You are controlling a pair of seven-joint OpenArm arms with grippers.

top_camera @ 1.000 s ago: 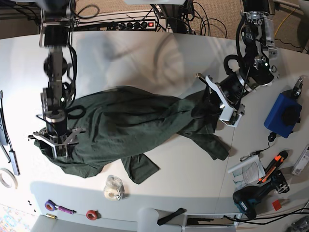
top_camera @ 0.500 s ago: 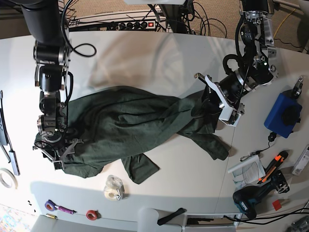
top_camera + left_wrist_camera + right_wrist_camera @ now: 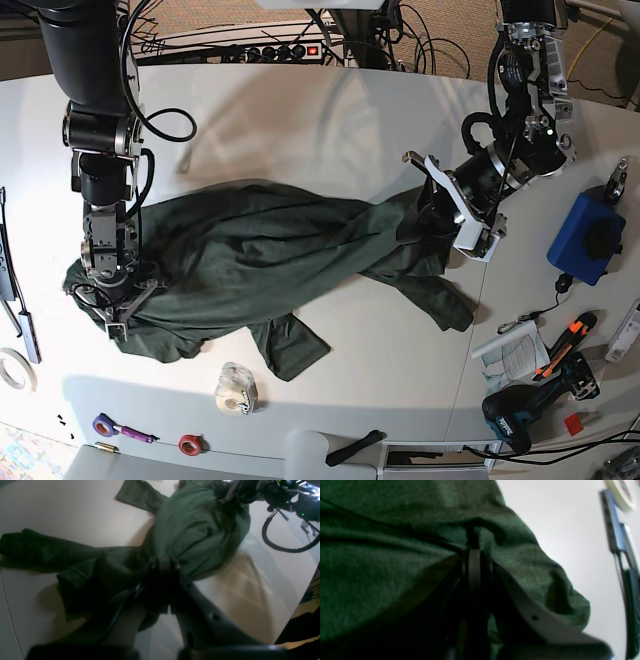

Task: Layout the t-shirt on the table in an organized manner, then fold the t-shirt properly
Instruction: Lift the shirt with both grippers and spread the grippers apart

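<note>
On smooth white table (image 3: 300,110), wrinkled soft green t-shirt (image 3: 270,260); both tools pinching fabric

We see our left gripper (image 3: 163,566) pinching the green t-shirt (image 3: 197,530), which lies bunched on the white table (image 3: 75,512).

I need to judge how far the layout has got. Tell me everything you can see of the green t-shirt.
The dark forest-green, soft fabric t-shirt lies crumpled and wrinkled across the white smooth table, stretched lengthwise, not flat. It is plain and unmarked. A sleeve or flap sticks out toward the near edge; another fold trails beside the left gripper. Both grippers are shut on it: the right gripper pinches one end, the left the other.
</note>
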